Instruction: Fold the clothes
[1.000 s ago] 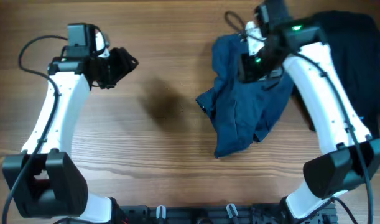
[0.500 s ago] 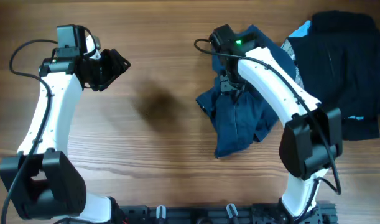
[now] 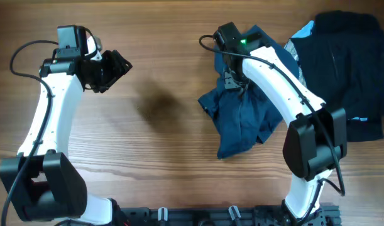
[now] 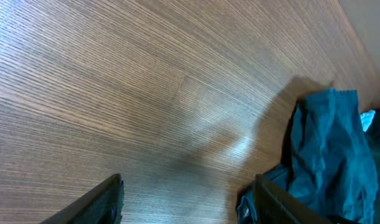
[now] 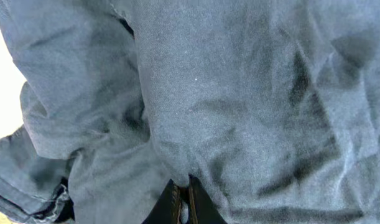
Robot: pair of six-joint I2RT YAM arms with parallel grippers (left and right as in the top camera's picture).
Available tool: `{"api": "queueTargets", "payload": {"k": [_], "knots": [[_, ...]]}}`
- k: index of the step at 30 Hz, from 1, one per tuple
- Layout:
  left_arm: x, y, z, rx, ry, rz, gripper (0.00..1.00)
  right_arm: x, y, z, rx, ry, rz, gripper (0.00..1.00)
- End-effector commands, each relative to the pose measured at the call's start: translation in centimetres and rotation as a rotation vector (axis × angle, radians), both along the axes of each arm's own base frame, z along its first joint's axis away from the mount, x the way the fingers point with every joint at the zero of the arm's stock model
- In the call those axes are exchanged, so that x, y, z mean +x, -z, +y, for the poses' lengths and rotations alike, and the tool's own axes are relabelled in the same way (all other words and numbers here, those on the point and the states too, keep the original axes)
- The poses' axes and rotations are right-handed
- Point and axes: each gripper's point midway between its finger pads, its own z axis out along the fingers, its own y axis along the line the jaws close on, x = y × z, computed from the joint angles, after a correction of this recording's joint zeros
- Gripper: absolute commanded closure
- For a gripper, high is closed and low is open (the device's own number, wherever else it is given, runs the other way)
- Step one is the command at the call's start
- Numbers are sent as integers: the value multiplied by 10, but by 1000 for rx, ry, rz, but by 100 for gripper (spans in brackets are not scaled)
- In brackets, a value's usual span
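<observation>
Pinching the navy shorts (image 3: 237, 127), right tool (image 5: 182, 199) newly clamped shut

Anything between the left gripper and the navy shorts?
Nothing visible. Only bare wooden table lies between the open left gripper and the navy shorts. The right gripper is shut on a fold of them; the black garment lies on their far side.

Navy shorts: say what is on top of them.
The right hand, pinching a fold of the navy shorts, its arm crossing above. Anything under the cloth is hidden.
</observation>
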Motion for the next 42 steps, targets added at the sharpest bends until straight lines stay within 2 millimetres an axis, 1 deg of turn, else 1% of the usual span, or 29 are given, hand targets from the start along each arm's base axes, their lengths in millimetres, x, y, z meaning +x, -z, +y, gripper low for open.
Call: {"api": "queueTargets", "payload": {"k": [1,4,7,8,9,10,11,12,13,14,16,18,19,21,22,24,25,28,30,31,32,33,34,35,37,39,40,42], "knots": [[-1,0,-1,-5,20,-2,34,16,-38,0,0,-18,-62,96],[-1,1,-1,-2,19,-2,36,32,-119,19,112,-94,-187,96],[0,2,4,20,8,-1,41,37,-197,38,258,-146,-350,96],[0,2,5,25,3,0,41,37,-220,42,303,-157,-403,96],[0,2,8,25,-3,-1,42,36,-233,44,329,-164,-433,96],[0,2,10,24,-8,0,43,32,-241,42,330,-163,-441,96],[0,2,12,24,-14,1,43,28,-240,38,312,-156,-432,96],[0,3,16,24,-23,4,43,20,-233,27,262,-132,-391,81],[0,3,18,24,-28,4,43,21,-225,27,248,-141,-366,62],[0,3,19,24,-32,4,42,19,-214,26,238,-135,-333,46],[0,3,21,24,-36,5,41,13,-182,23,206,-103,-234,23],[0,3,21,24,-36,5,40,6,-149,16,166,-56,-136,5],[0,3,21,24,-36,4,39,2,-129,12,147,-25,-84,1],[0,3,21,24,-36,5,39,-5,-92,-3,118,80,-3,0],[0,3,21,24,-36,5,39,-10,-60,-15,113,153,55,0],[0,3,21,24,-36,5,39,-12,-41,-19,134,174,86,0],[0,3,21,24,-36,5,39,-15,-17,-19,163,174,118,1],[0,3,21,24,-36,5,38,-22,10,-20,164,180,146,4],[0,3,21,24,-36,5,38,-28,25,-20,167,181,163,16],[0,3,21,24,-36,5,38,-31,32,-21,167,182,169,28],[0,3,21,24,-36,5,38,-33,37,-22,164,183,175,54],[0,3,21,24,-35,5,38,-34,38,-22,164,183,176,73],[0,3,21,24,-36,5,38,-33,38,-22,165,182,173,86],[0,3,21,24,-36,5,38,-31,38,-21,169,181,165,96],[0,3,21,24,-36,5,38,-24,31,-17,189,170,145,96],[0,3,21,24,-35,5,38,-10,12,-5,247,112,114,96],[0,3,21,24,-36,5,38,-4,0,2,277,85,94,96],[0,3,21,25,-36,5,38,12,-36,18,363,12,37,96]]}}
